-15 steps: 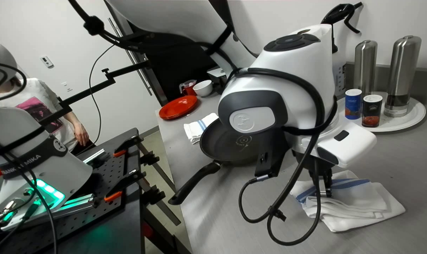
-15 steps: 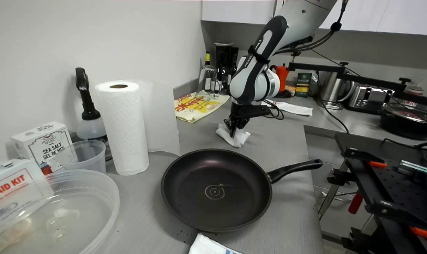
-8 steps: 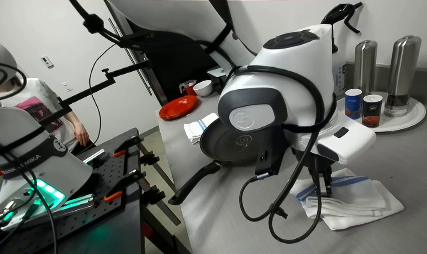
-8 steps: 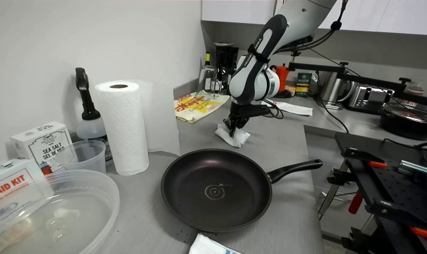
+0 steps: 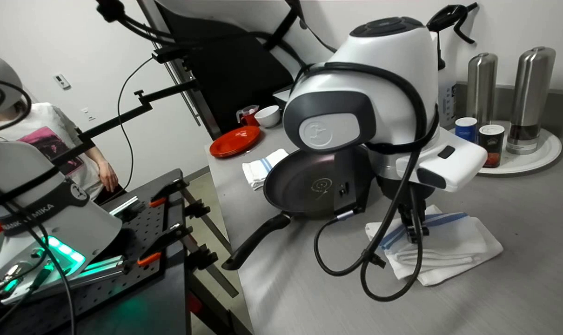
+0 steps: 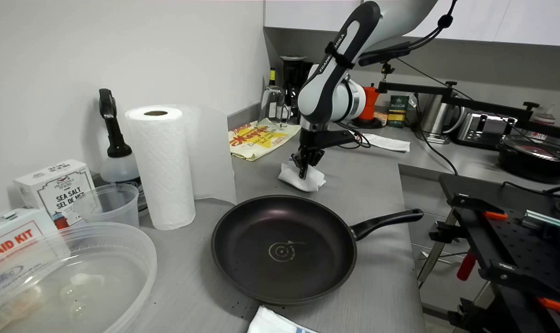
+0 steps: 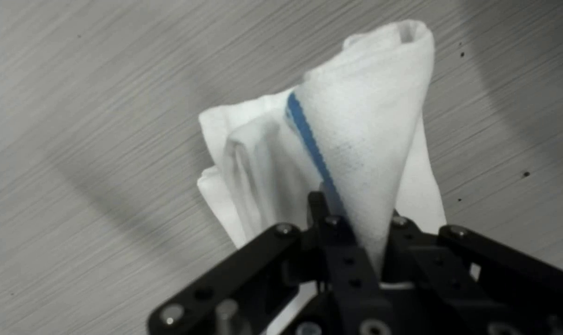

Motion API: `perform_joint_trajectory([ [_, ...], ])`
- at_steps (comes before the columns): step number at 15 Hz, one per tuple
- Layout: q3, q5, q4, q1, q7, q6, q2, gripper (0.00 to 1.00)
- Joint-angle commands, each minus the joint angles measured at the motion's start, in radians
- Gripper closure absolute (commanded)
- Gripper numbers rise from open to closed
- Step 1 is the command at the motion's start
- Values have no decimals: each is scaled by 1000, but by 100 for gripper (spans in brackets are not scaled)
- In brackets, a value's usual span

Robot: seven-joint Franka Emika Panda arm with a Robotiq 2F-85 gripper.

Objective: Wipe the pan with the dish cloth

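The dish cloth (image 5: 463, 242) is white with blue stripes, folded and rumpled. My gripper (image 7: 356, 207) is shut on a bunched fold of the dish cloth (image 7: 370, 107), which rises between the fingers in the wrist view. The dish cloth also shows under my gripper (image 6: 303, 173) in an exterior view. I cannot tell whether its lower layers touch the counter. The pan (image 6: 280, 277) is large, round and black, and sits on the counter apart from the cloth. In an exterior view, the arm partly hides the pan (image 5: 295, 190). Its inside shows a pale round mark.
A second striped white cloth (image 5: 261, 170) lies beyond the pan, near a red dish (image 5: 235, 141). A paper-towel roll (image 6: 162, 171) and a clear plastic tub (image 6: 141, 286) stand beside the pan. A white tray (image 5: 549, 149) holds tall steel mills. A yellow cloth (image 6: 261, 138) lies by the wall.
My gripper and arm have moved up and slightly left in both exterior views. The dish cloth has shifted with the gripper. The pan has not moved.
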Motion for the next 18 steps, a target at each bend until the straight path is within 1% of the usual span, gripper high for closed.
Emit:
perform_joint_trajectory([
  [1,18,-10,-60,-8,-60,-40,-78,97],
  [5,29,-13,-102,6,-101,-24,-131,97],
  [7,46,-13,-123,11,-123,-21,-158,97],
  [10,77,-13,-138,19,-155,-46,-189,97],
  [16,111,-17,-190,67,-174,-47,-222,97],
  [18,118,-21,-210,81,-182,-71,-230,97],
])
